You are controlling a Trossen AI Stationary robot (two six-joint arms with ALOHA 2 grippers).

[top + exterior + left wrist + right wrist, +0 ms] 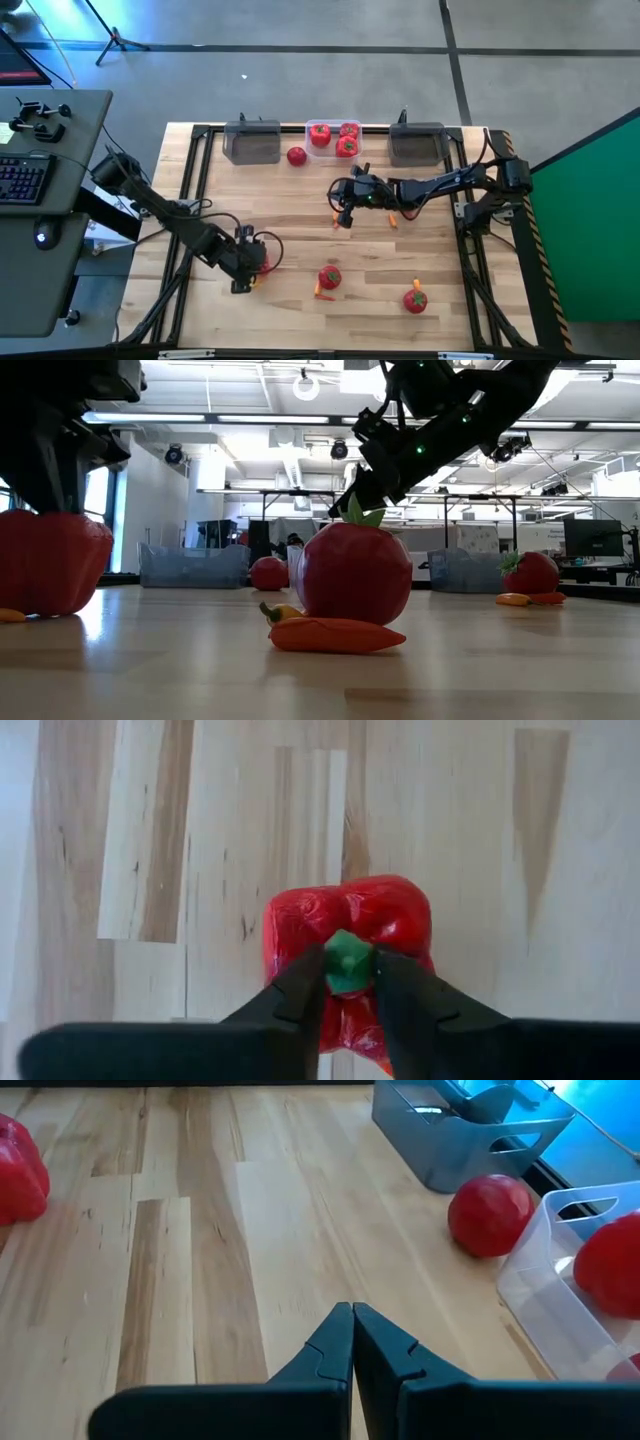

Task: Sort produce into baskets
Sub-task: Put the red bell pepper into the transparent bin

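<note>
The left gripper [350, 982] pinches the green stem of a small red bell pepper [348, 935] sitting on the light wooden surface [300, 240] in its front half, left of the middle. The right gripper [352, 1325], pressed together and empty, hovers over the middle. At the back edge stand two dark grey plastic baskets [252, 141] flanking a clear plastic basket [332, 135] that holds red produce.
</note>
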